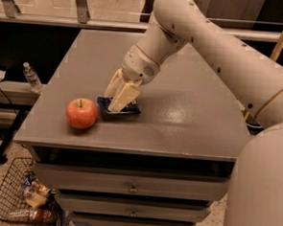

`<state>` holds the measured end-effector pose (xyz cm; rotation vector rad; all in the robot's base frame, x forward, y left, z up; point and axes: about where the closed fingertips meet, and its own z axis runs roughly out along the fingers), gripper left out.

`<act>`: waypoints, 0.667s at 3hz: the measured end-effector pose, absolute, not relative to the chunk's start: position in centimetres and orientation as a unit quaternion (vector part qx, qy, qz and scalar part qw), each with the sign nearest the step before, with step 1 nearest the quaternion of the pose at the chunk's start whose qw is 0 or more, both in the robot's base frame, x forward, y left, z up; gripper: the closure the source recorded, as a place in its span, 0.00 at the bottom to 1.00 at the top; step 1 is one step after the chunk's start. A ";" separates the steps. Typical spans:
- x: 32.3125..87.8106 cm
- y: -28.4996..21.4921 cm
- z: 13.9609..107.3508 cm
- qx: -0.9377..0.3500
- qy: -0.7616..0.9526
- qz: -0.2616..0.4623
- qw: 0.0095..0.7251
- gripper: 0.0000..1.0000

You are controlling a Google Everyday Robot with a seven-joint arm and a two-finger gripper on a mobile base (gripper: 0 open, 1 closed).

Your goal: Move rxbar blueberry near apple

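The rxbar blueberry point(131, 110), a flat bar in a dark navy wrapper, is at the table surface just right of the apple point(82, 113), a small gap between them. The apple is red-orange with a short stem and stands near the table's front left. My gripper point(114, 102) reaches down from the upper right. Its tan fingers point(125, 95) are opening at the bar's left part and hide some of it.
The grey table point(189, 122) has drawers point(133, 187) below its front edge. A clear water bottle point(31, 77) stands on a low shelf to the left. A wire basket point(16, 201) with packages sits on the floor at the lower left. My arm crosses the table's right half.
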<state>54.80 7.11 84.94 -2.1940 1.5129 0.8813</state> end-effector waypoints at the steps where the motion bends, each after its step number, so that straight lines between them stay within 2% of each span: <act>1: 54.9 7.4 84.8 -0.770 0.532 0.309 0.169 0.58; 2: 55.1 7.7 84.7 -0.770 0.532 0.309 0.171 0.35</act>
